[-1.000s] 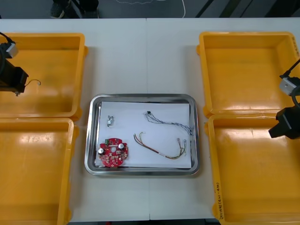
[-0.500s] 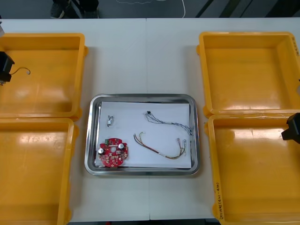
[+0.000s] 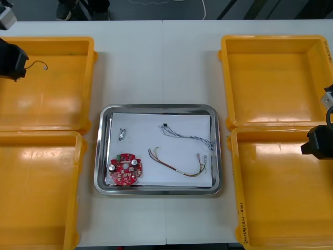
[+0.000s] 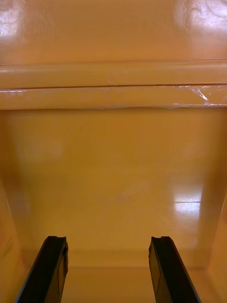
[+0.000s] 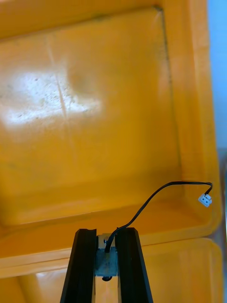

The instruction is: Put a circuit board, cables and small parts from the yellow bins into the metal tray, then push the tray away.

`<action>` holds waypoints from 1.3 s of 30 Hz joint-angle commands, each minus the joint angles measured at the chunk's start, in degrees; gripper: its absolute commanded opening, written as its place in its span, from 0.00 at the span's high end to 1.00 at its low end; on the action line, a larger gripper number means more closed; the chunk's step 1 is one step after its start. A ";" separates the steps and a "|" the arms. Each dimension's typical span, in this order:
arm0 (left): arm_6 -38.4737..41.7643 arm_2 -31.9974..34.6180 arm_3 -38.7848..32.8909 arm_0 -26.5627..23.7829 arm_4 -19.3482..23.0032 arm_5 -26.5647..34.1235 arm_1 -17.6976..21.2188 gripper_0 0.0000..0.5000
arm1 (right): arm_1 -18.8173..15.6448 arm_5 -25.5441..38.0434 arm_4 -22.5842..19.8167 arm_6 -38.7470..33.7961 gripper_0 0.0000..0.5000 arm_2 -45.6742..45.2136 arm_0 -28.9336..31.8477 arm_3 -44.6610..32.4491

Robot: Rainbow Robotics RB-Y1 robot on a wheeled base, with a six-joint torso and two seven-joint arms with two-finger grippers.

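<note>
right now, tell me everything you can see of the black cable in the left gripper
The black cable is a thin, short, flexible single strand. One end is pinched between the shut fingers of the left gripper, where a small greyish piece sits with it. From the fingers it bends away in a loose arc and ends in a small white connector. It is held over the far yellow bin on the robot's left, its free end near that bin's wall. Only the fingers seem to touch it.

Right pincer (image 3: 315, 147) cut off at front view's edge; end of black cable (image 5: 156, 193) hidden inside left pincer (image 5: 106, 234)
</note>
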 commanded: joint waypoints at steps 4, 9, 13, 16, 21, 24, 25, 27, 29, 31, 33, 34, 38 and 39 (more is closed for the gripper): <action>15.99 -6.52 -9.32 0.33 1.70 0.47 -1.28 1.00 | 0.20 -1.30 0.42 -1.59 0.00 -1.77 1.26 -1.70; 22.14 -10.13 -13.28 0.33 3.19 0.47 -2.16 1.00 | 0.20 -1.56 0.06 -1.51 0.00 -1.77 1.17 -1.70; 25.75 -11.36 -15.03 0.33 3.72 0.47 -4.79 1.00 | 0.20 -1.65 -0.02 -1.42 0.00 -1.77 1.26 -1.87; 26.98 -11.89 -16.35 0.33 3.28 0.47 -7.43 1.00 | 0.20 -1.83 -0.02 -1.42 0.00 -1.77 1.26 -1.87; 28.21 -15.14 -18.11 0.33 0.64 0.47 -10.33 1.00 | 0.20 -1.83 0.24 -1.59 0.00 -1.77 1.26 -1.87; 29.00 -18.48 -18.81 0.24 -2.26 0.47 -11.91 1.00 | 0.20 -1.91 0.24 -1.68 0.00 -1.77 1.26 -1.87; 29.35 -19.97 -18.81 0.15 -3.49 0.47 -12.70 1.00 | 0.20 -1.91 0.15 -1.68 0.00 -1.77 1.26 -1.87; 29.96 -21.99 -18.64 0.15 -5.51 0.47 -14.02 1.00 | 0.20 -1.83 0.15 -1.59 0.00 -1.77 1.26 -1.87; 30.40 -23.84 -18.20 0.24 -7.53 0.47 -16.13 1.00 | 0.20 -1.91 -0.02 -1.68 0.00 -1.77 1.26 -1.87; 30.58 -24.54 -17.32 0.15 -8.50 0.47 -17.89 1.00 | 0.20 -1.91 -0.02 -1.59 0.00 -1.77 1.26 -1.87; 30.67 -25.24 -16.26 0.15 -9.46 0.47 -19.38 1.00 | 0.20 -1.91 -0.02 -1.42 0.00 -1.77 1.26 -1.87; 30.67 -25.68 -15.56 0.15 -9.99 0.47 -20.35 1.00 | 0.11 -1.91 -0.02 -1.33 0.00 -1.77 1.26 -1.87; 30.84 -27.09 -12.84 0.15 -10.87 0.47 -22.63 1.00 | 0.11 -2.09 -0.02 -1.07 0.00 -1.77 1.26 -1.87; 30.84 -27.44 -12.40 0.06 -10.96 0.47 -22.63 1.00 | 0.11 -2.09 -0.02 -1.07 0.00 -1.77 1.26 -1.87</action>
